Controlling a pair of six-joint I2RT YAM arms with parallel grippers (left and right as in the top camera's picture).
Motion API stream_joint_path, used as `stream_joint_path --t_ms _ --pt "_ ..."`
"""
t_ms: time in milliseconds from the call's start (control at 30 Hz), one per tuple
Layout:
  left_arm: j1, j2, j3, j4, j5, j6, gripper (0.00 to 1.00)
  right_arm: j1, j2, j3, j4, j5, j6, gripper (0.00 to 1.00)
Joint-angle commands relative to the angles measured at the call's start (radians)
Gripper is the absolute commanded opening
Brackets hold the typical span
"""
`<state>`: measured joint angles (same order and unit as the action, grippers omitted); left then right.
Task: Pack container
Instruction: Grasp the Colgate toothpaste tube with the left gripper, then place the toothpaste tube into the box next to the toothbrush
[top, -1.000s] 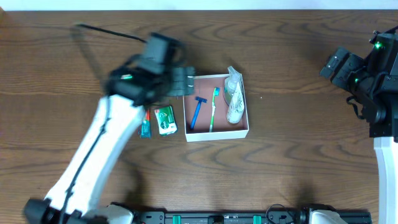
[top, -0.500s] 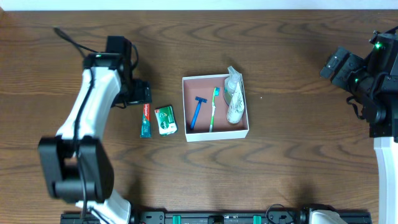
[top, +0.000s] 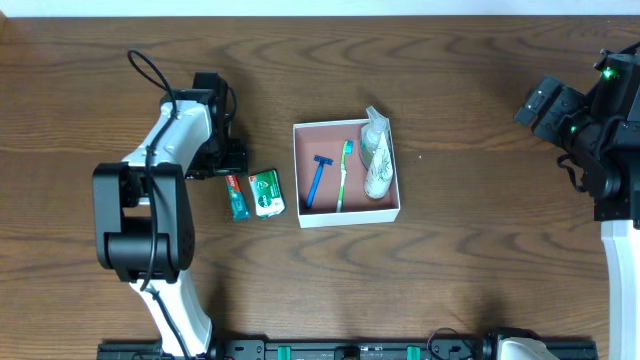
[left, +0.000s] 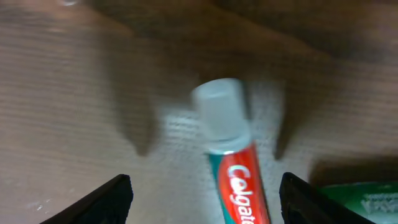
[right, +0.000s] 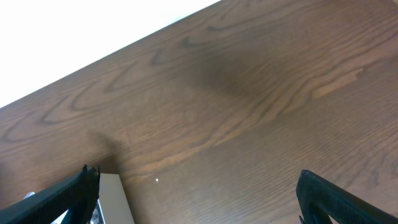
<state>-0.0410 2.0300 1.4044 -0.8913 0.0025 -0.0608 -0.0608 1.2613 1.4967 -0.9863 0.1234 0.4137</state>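
The container (top: 348, 214), a shallow white-walled box with a pinkish-brown inside, sits mid-table and holds a blue razor (top: 318, 180), a green toothbrush (top: 343, 175) and a white bottle (top: 374, 155). A red-and-teal toothpaste tube (top: 236, 196) and a green soap packet (top: 266, 192) lie on the table left of it. My left gripper (top: 228, 160) is open and empty just above the tube's cap end. In the left wrist view the tube (left: 239, 186) lies between the open fingers (left: 205, 180). My right gripper (top: 545, 105) is open and empty at the far right.
The soap packet's corner (left: 360, 199) shows beside the right finger in the left wrist view. The right wrist view shows the open fingers (right: 199, 186), bare wood and the container's corner (right: 115, 199). The table's far edge runs along the top.
My left arm has swung left from the container's left edge and now hangs over the toothpaste's cap end. The right arm has not moved.
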Motion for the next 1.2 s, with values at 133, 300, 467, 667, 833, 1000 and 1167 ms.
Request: stream_joint_path --t_ms 133,300,467,667,833,1000,1167 --pt "0.0 0.009 -0.005 0.016 0.042 0.008 0.73 -0.005 0.002 0.007 -0.002 -0.001 0.012 0.99" --pt "0.0 0.009 -0.023 0.018 0.042 -0.053 0.65 -0.005 0.002 0.007 -0.002 0.0 0.012 0.99" --pt "0.0 0.009 -0.061 0.046 0.042 -0.153 0.6 -0.005 0.002 0.007 -0.002 0.0 0.012 0.99" --pt "0.0 0.009 -0.069 0.068 0.043 -0.178 0.44 -0.005 0.002 0.007 -0.002 0.0 0.012 0.99" --pt "0.0 0.006 -0.067 0.058 0.043 -0.177 0.19 -0.005 0.002 0.007 -0.002 0.0 0.012 0.99" --pt "0.0 -0.051 -0.006 -0.032 0.043 -0.177 0.15 -0.005 0.002 0.007 -0.002 0.0 0.012 0.99" --pt "-0.019 -0.216 0.061 -0.103 0.084 -0.177 0.15 -0.005 0.002 0.007 -0.002 0.0 0.012 0.99"
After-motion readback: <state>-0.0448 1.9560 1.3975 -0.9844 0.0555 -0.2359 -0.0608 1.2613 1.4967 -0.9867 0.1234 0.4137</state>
